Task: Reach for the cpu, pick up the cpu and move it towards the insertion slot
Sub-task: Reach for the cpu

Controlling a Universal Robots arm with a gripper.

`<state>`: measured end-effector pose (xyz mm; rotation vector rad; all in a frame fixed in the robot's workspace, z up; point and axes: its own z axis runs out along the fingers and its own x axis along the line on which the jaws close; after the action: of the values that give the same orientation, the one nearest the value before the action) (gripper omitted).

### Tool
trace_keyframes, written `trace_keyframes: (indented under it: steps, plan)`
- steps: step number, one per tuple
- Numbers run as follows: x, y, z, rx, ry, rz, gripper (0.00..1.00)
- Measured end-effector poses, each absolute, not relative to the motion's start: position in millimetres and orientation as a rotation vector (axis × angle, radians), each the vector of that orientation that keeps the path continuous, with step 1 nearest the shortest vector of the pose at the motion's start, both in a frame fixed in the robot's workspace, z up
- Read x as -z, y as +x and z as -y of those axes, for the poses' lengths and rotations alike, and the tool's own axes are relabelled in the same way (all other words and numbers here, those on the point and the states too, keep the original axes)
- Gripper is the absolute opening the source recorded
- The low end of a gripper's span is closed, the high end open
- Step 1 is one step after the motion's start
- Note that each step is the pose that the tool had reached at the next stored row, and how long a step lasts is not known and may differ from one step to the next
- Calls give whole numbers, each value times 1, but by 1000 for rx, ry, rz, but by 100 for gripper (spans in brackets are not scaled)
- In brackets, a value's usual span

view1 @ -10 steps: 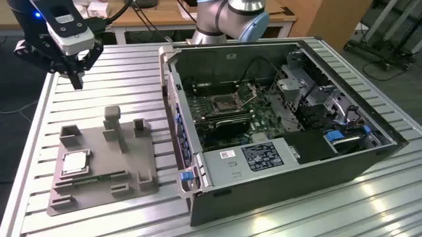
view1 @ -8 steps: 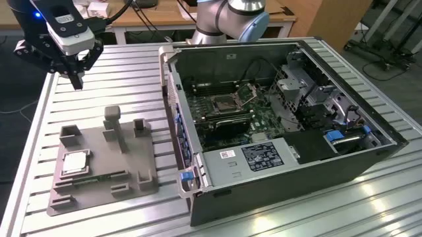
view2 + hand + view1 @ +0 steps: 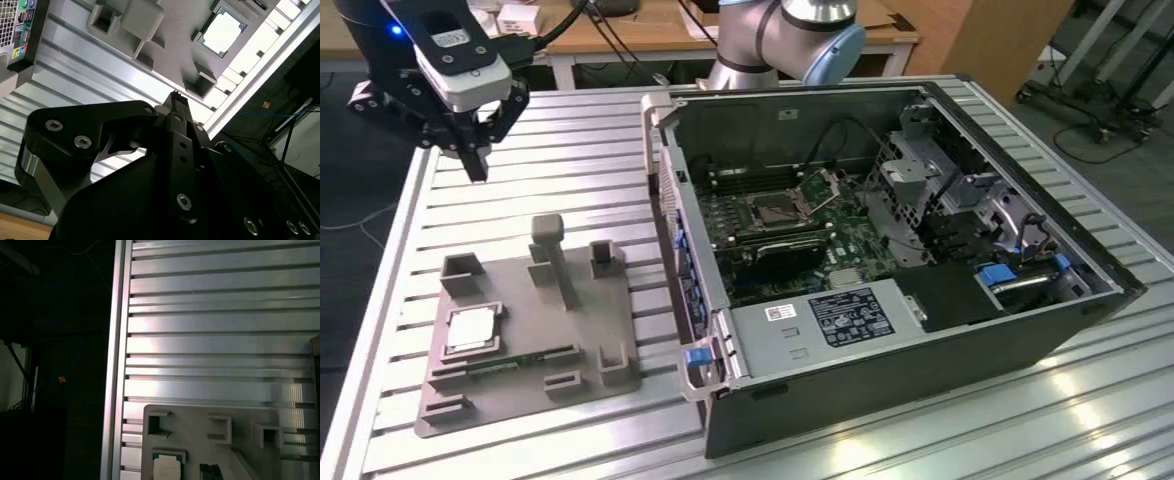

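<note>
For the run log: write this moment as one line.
gripper: shut, empty, over table, apart from cpu | cpu: in grey fixture | insertion slot: open

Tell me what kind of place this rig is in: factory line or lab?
Most likely a robotics lab test bench: a slotted aluminium table carrying an open computer case and a grey fixture holding the cpu, with wooden desks behind.

Cpu [image 3: 471,330] on grey fixture [image 3: 587,320]
</note>
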<state>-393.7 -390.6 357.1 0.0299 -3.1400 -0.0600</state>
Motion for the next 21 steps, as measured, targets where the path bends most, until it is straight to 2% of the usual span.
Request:
trace_keyframes:
  steps: [21]
  plan:
    - [-357, -407, 391, 60, 30, 3140, 11]
